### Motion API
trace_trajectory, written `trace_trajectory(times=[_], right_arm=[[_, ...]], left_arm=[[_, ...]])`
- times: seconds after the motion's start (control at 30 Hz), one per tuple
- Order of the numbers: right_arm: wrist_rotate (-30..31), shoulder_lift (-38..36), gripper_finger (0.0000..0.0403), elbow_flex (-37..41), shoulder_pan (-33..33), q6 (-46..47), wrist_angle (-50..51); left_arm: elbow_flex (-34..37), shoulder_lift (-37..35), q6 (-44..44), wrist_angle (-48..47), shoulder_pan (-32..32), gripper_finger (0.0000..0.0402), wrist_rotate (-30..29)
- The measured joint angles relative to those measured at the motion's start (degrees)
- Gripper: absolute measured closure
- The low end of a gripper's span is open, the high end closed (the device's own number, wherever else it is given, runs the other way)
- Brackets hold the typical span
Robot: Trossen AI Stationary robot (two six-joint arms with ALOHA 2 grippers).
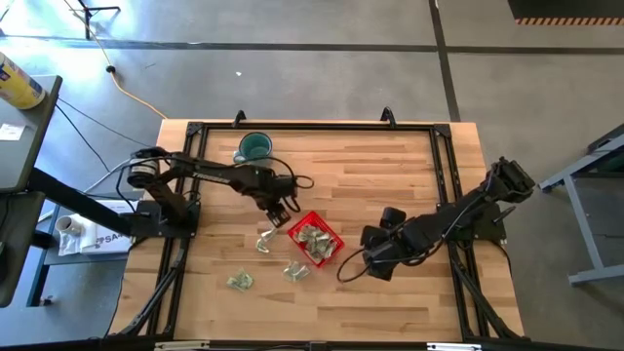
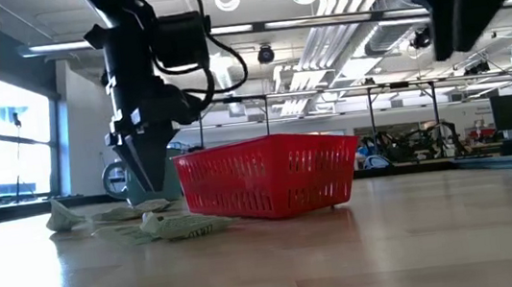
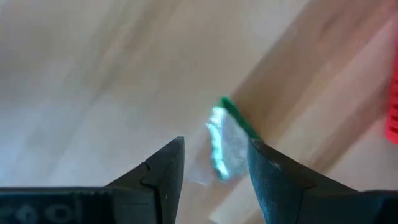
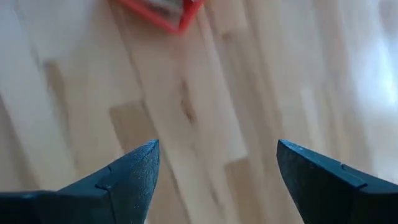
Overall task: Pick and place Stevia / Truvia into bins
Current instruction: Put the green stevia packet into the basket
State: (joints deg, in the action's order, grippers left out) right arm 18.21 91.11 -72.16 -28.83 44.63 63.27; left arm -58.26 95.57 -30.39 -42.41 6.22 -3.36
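Observation:
The red bin sits mid-table with several pale green sachets inside; it also shows in the low view. Three more sachets lie flat on the wood. My left gripper is open and points down just left of the bin. One sachet lies between its fingers. My right gripper is open and hovers right of the bin over bare wood. My left gripper comes from above, pointing down, with its fingers on either side of a sachet lying on the table. One finger stands right against the sachet's green edge. Whether it touches, I cannot tell.
A teal mug stands near the far edge, behind the left arm. A black frame rail runs round the tabletop. A corner of the bin shows ahead of the right gripper. Bare wood lies between the bin and the table's right side.

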Motion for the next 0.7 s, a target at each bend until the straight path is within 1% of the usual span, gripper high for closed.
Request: trace_trajectory(times=[0.1, 0.13, 0.2, 0.27, 0.3, 0.33, 0.4, 0.5, 0.53, 0.6, 0.63, 0.67, 0.7], right_arm=[[-6.88, -0.04, 0.0091, -0.02, -0.05, 3.82, 1.22], [-7.88, -0.04, 0.0091, -0.02, -0.05, 5.96, 1.05], [-7.88, -0.04, 0.0091, -0.07, 0.06, 13.21, 1.66], [-8.04, -0.07, 0.0091, -0.09, 0.30, 22.65, 2.50], [-7.39, -0.16, 0.0091, -0.06, 0.26, 24.26, 1.30], [-6.54, -0.49, 0.0091, -0.04, -0.23, 23.80, -1.85], [-4.75, -1.83, 0.0091, -0.04, -1.18, 17.97, -11.51], [-2.03, -5.96, 0.0091, -0.07, -1.73, 3.77, -27.35], [-0.29, -7.46, 0.0091, -0.15, -1.09, -0.33, -30.58], [1.82, -10.35, 0.0091, -0.15, 1.07, -5.95, -33.87], [1.29, -11.40, 0.0091, -0.10, 2.64, -7.59, -34.84], [-1.01, -12.42, 0.0091, 0.62, 4.40, -8.88, -36.90], [-5.19, -13.48, 0.0091, 2.52, 6.35, -9.94, -40.37]], left_arm=[[-0.06, 0.67, 1.72, 1.06, 1.26, 0.0195, 0.18], [-0.07, 1.15, 2.22, 1.07, 1.68, 0.0195, 0.46], [0.04, 2.23, 3.31, 0.39, 2.40, 0.0195, 1.21], [-0.02, 3.55, 4.35, 0.89, 3.08, 0.0195, 2.45], [-0.02, 4.08, 4.86, 0.30, 3.50, 0.0195, 3.50], [0.00, 4.56, 5.28, 0.02, 3.59, 0.0195, 4.15], [-0.11, 5.12, 5.97, 0.01, 3.63, 0.0195, 4.46], [-0.15, 5.23, 7.13, 0.02, 3.60, 0.0195, 4.28], [-0.15, 5.25, 7.33, 0.03, 3.61, 0.0195, 4.33], [-0.15, 5.27, 7.48, 0.09, 3.59, 0.0195, 4.32], [-0.15, 5.27, 7.49, 0.13, 3.59, 0.0195, 4.34], [-0.13, 5.29, 7.52, 0.20, 3.59, 0.0195, 4.35], [-0.13, 5.31, 7.53, 0.28, 3.59, 0.0195, 4.36]])
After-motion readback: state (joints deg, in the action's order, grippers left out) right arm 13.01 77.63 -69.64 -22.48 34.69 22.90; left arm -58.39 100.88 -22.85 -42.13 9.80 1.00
